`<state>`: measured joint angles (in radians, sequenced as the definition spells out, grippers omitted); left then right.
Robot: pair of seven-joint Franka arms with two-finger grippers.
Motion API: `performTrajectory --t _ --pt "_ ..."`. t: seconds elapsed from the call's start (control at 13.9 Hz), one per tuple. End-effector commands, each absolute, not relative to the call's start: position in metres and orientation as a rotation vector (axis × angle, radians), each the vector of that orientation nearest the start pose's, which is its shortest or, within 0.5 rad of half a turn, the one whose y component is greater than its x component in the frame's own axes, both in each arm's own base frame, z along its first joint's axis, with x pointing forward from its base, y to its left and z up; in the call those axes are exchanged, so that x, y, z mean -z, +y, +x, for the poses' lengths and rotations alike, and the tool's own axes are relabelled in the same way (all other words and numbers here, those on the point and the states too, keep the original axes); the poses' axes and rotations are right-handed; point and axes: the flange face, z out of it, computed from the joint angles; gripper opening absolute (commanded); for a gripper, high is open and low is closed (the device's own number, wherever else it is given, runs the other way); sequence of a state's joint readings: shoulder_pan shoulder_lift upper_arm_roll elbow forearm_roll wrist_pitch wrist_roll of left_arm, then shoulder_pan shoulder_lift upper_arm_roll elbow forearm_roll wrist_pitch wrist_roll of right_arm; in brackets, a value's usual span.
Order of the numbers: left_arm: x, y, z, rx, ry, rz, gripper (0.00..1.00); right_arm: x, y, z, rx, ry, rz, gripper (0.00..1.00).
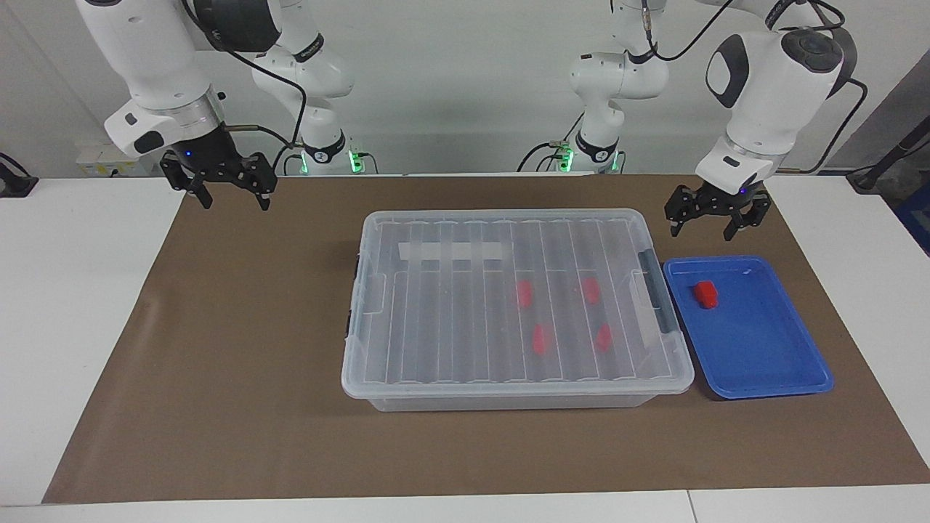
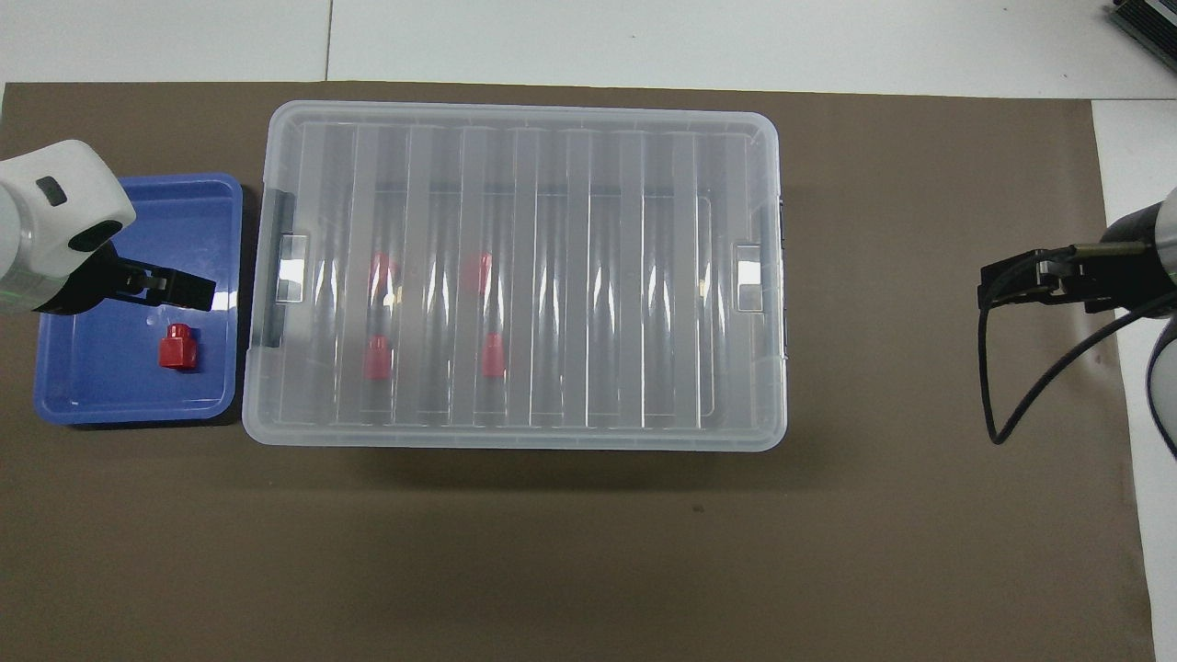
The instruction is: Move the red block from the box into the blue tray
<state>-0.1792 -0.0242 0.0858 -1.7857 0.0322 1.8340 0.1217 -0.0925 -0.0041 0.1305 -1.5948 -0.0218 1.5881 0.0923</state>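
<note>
One red block [image 1: 705, 294] [image 2: 177, 348] lies in the blue tray [image 1: 755, 349] [image 2: 110, 386], which sits beside the box at the left arm's end. The box [image 1: 450, 312] [image 2: 588, 276] is a clear bin with its ribbed lid on. Several more red blocks [image 1: 539, 339] [image 2: 377, 357] show through the lid. My left gripper [image 1: 701, 231] [image 2: 207, 294] hangs open and empty over the tray, close to the box's black latch. My right gripper [image 1: 234, 202] [image 2: 988, 285] is open and empty over the mat at the right arm's end, well clear of the box.
A brown mat [image 1: 240, 349] covers the table under everything, with white tabletop [image 1: 73, 305] around it. A black cable [image 2: 1011, 395] loops down from the right arm's wrist.
</note>
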Motion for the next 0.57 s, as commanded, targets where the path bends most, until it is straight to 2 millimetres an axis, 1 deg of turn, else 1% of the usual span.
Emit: performTrajectory --t 0.0,0.29,0.5 --pt "-0.5673 -0.0480 0.5614 0.138 0.340 -3.105 1.00 -0.6159 0.0201 0.5526 -0.022 0.104 -3.161 1.00" --pt "-0.5696 -0.0472 0.5618 0.153 0.338 -3.104 1.00 -0.6157 0.0165 0.5526 -0.025 0.109 -3.155 1.00" --pt "-0.5733 -0.0512 0.5597 0.165 0.352 -3.103 1.00 -0.6153 0.0166 0.5521 -0.033 0.109 -3.154 1.00"
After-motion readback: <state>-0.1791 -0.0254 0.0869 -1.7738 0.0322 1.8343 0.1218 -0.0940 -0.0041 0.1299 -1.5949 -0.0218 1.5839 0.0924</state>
